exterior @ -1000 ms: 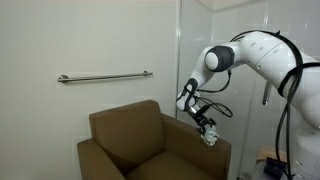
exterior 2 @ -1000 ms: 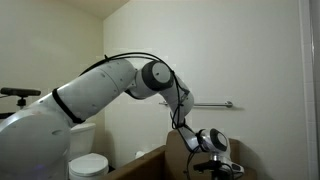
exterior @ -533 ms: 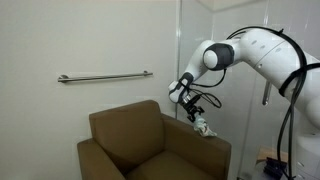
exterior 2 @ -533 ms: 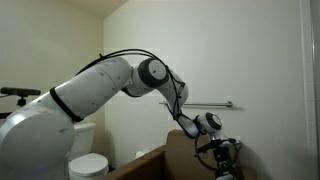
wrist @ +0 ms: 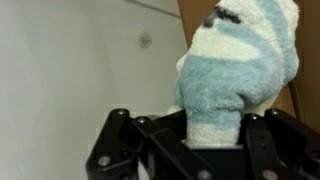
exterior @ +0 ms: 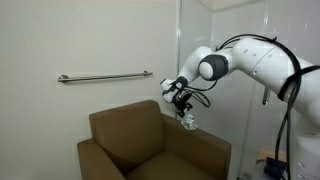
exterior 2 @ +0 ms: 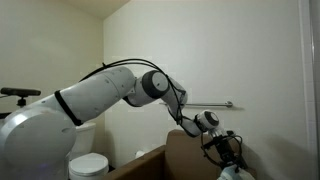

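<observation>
- A metal grab rail (exterior: 104, 76) runs level along the white wall (exterior: 60, 40) at the left of an exterior view, well apart from the work.
- Below it stands a brown armchair (exterior: 140, 140) with thick padded arms. Its seat carries nothing that shows.
- Right of the chair's backrest, the fluffy cloth (exterior: 189, 122) hangs in the air just above the armrest on that side. It appears clear of the upholstery, though the gap is too small to be sure of.
- The jaws are clenched on the fluffy cloth, coming down on it from the white robot arm (exterior: 260, 60). In the wrist view they pinch its lower part from both sides, and most of it stands out beyond them.
- That view shows a fluffy pile in pale blue and white bands, with a dark stitched mark near the far end.
- It probably handles as light and very soft. The cloth gives under pressure, so the grip sinks in, and a shallow pinch on the pile alone could slip.
- It looks neither fragile nor slippery, so a fall onto the cushion should do it no harm.
- The best hold is likely across a bunched part of the cloth, deep between the jaws, much as it sits now.
- The free end may flop or swing when the arm turns.
</observation>
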Controlling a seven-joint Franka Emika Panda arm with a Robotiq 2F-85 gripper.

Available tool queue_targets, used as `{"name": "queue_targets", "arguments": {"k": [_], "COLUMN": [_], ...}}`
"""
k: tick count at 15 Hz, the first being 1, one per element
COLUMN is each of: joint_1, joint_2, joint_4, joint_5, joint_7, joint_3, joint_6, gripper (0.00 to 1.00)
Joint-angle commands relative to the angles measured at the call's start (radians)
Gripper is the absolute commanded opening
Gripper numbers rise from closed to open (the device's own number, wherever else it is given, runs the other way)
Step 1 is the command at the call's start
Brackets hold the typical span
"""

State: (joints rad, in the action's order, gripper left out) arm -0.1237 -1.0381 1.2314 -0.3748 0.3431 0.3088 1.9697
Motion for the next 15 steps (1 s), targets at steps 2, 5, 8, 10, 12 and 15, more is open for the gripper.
{"name": "queue_targets", "arguments": {"k": [2, 5, 8, 10, 12, 15], "joint_1": [-0.087, -0.114, -0.116, -0.103, -0.095, -0.066], "joint_2": [-0.159, -0.163, -0.093, -0.023, 0.032, 0.125], "joint_4": [-0.059, -0.048, 0.053, 0.160, 0.239, 0.373], "joint_5": [0.094, 0.149, 0.155, 0.155, 0.152, 0.149], "joint_7": [-0.037, -0.066, -0.051, -0.036, -0.018, 0.028], "joint_3": [-0.026, -0.036, -0.035, -0.031, -0.025, 0.012], "joint_6": [-0.032, -0.072, -0.084, -0.091, -0.117, -0.159], "gripper": [0.05, 0.05, 0.05, 0.05, 0.05, 0.05]}}
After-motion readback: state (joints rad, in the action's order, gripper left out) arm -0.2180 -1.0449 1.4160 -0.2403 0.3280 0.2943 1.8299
